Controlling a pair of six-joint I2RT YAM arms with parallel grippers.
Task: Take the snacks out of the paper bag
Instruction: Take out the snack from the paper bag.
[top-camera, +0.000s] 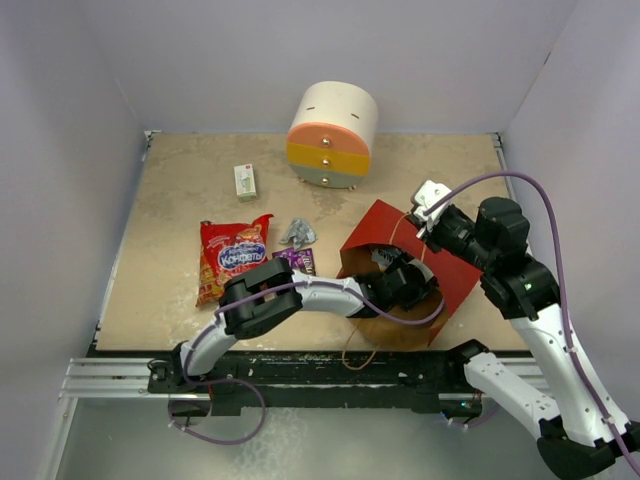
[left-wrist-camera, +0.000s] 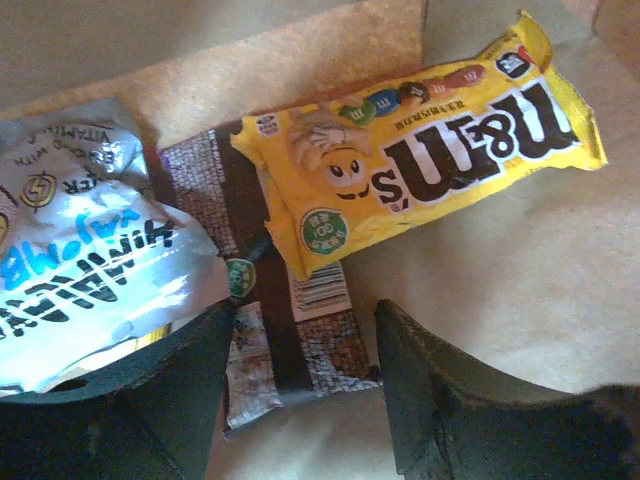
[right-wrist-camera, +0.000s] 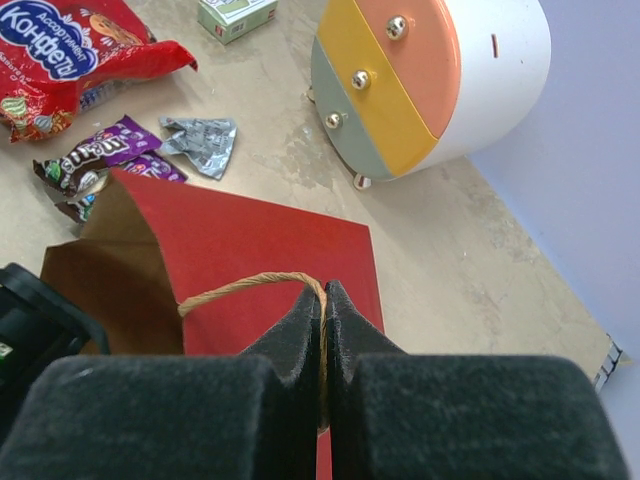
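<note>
Beige tabletop (top-camera: 170, 270), paper bag (top-camera: 385, 225) holding 3 candy wrappers (left-wrist-camera: 430, 150), left tool (left-wrist-camera: 305, 340) wide inside, right tool (right-wrist-camera: 323, 300) pinching handle (right-wrist-camera: 240, 288).

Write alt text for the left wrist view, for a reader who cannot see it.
The left gripper hangs open inside the kraft-lined paper bag, its two dark fingers either side of a dark brown patterned wrapper. A yellow M&M's candy packet lies across that wrapper, and a crinkled silver wrapper lies at the left.

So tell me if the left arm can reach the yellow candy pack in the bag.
Probably yes: the left gripper is open inside the paper bag, and the yellow pack lies uncovered just ahead of it.
</note>
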